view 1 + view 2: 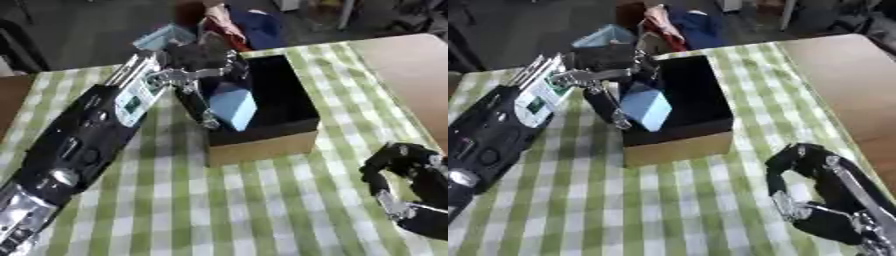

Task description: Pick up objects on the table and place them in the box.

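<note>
- The blue block [233, 106] hung over the left edge of the box [262, 145], at about 11 o'clock from the middle of the view, pinched in my left hand [194, 80].
- I judged it light and stiff: flat faces and sharp corners, probably smooth, so it could slide between the fingers if tilted.
- The best hold looked to be across two opposite flat faces near the top, which is about where my fingers [194, 102] had it; its lower corner pointed down into the dark inside of the box.
- It did not look fragile to me, so letting it fall the short way in seemed safe.
- My left arm [83, 137] came in from 7 o'clock and ran up towards 12, the wrist bent so that the hand reached over the box's near-left wall.
- My right hand [811, 172] hung idle at about 4 o'clock above the green checked cloth [262, 205], fingers curled around nothing, well apart from the box.
- I saw no other loose thing on the cloth near the box.
</note>
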Available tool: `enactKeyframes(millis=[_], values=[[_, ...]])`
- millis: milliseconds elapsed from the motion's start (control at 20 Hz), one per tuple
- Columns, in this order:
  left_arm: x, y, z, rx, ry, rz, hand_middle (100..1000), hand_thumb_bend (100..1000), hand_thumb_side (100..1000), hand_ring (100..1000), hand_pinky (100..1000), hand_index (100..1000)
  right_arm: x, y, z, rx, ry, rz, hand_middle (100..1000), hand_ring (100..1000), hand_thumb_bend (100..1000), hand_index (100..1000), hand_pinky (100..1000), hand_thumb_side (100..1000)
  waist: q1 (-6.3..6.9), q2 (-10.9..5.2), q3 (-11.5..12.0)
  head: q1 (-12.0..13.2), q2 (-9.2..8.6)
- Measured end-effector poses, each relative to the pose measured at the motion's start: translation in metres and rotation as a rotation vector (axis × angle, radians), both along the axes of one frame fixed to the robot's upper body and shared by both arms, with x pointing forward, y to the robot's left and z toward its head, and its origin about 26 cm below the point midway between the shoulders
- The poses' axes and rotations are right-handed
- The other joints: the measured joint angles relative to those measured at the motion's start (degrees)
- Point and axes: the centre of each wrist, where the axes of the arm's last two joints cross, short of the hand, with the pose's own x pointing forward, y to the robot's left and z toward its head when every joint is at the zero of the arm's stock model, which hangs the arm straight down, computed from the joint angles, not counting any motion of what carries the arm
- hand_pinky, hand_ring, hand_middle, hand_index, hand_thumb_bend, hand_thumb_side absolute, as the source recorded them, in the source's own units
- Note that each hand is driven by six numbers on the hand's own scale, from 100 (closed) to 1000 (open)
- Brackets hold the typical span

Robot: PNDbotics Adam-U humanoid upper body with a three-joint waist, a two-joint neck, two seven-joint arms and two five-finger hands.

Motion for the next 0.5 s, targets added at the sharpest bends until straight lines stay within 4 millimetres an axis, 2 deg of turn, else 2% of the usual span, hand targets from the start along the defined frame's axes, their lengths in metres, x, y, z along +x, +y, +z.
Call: enactKeyframes(millis=[150,350,500], values=[[-0.002,-0.001,0.002,-0.01,-0.001,-0.009,612,758,259,585,701,817,0.0,0.0,0.0,0.0,0.0,0.0,522,529,100,641,670,100,-0.01,0.0,0.34,-0.16,0.0],[-0.006,0.001,0.01,-0.046,-0.01,-0.014,592,730,237,575,699,800,-0.001,-0.001,-0.001,0.001,0.004,-0.003,522,529,100,641,670,100,-0.2,-0.04,0.84,-0.45,0.0],[-0.01,0.01,0.023,-0.098,-0.031,0.004,565,697,193,553,689,778,-0.001,-0.002,-0.002,0.003,0.006,-0.007,521,529,100,641,670,100,-0.75,-0.3,1.7,-0.82,0.0]])
